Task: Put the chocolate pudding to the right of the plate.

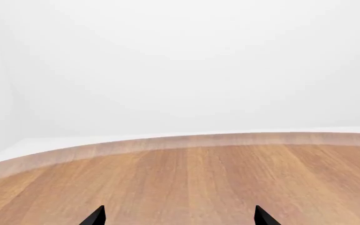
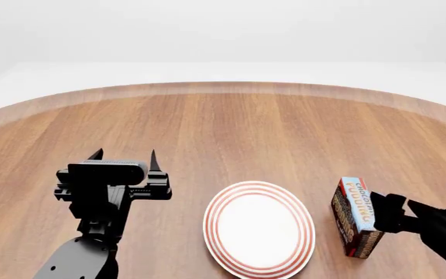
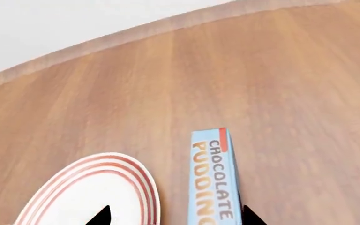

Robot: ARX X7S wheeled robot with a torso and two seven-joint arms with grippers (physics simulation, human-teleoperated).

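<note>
1. The whole scene is sitting on a round wooden table (image 2: 231,133) with plank-style grain running away from the robot; its curved edge is showing a lighter wood band, and past it there's just a pale floor and plain white walls.

2. The chocolate pudding (image 2: 355,216) is standing on the table just to the right of the plate (image 2: 259,228), near it but with a strip of bare wood showing between them; its light-blue lettered face is pointing straight up, brown side facing the robot.

3. The plate is lying flat near the front edge of the table, white middle with red rings round the rim; nothing is sitting on it.

4. The right gripper (image 2: 385,214) is coming in from the right at the carton; in the right wrist view its two dark fingertips (image 3: 100,216) are sitting wide apart, one over the plate's edge and one just past the carton's far side, so the jaws are looking spread and not pinching the box; whether a finger is touching the carton, I can't tell.

5. The left gripper (image 2: 123,156) is hovering over bare table well to the left of the plate; its fingers are spread wide with nothing between them; the left wrist view is only showing wood, table edge and white wall.
</note>
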